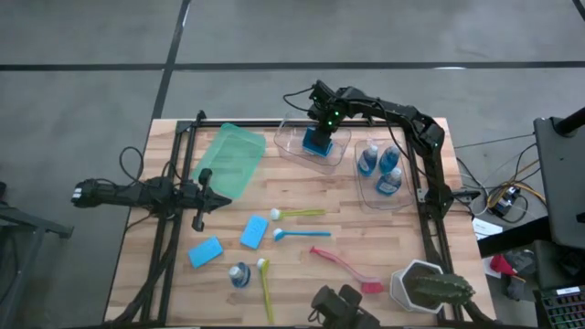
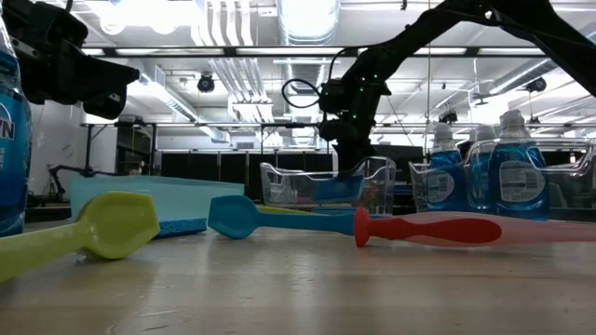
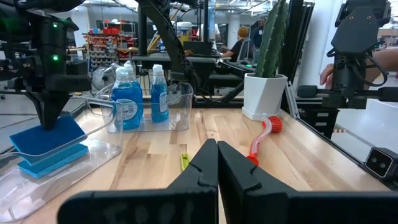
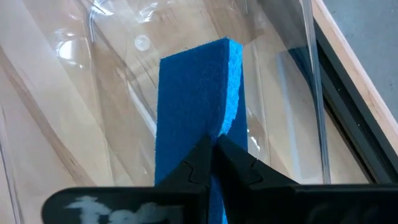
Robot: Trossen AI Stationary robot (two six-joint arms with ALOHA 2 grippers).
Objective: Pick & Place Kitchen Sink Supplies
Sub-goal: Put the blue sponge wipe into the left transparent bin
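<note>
Blue sponge (image 4: 196, 99) is pinched between the closed fingers of the right gripper (image 1: 319, 127), which hangs inside the clear bin (image 1: 312, 144) at the far edge of the desk (image 1: 302, 274). In the left wrist view the sponge appears to rest on a second blue sponge (image 3: 53, 160) already lying in that bin. To finish this step well, I would judge the fingers should part only when the sponge is settled flat, then lift straight up so the thin walls of the bin are not caught. Beside the clear bin, a second bin (image 1: 384, 196) holds three blue-liquid bottles (image 1: 378, 166). Nearer than the clear bin, two sponges (image 1: 229, 241), a bottle (image 1: 239, 274) and four brushes (image 1: 306, 234) lie loose. The left gripper (image 1: 203, 199), fingers closed on nothing, waits well to the side of the clear bin, by the green bin (image 1: 230, 161).
</note>
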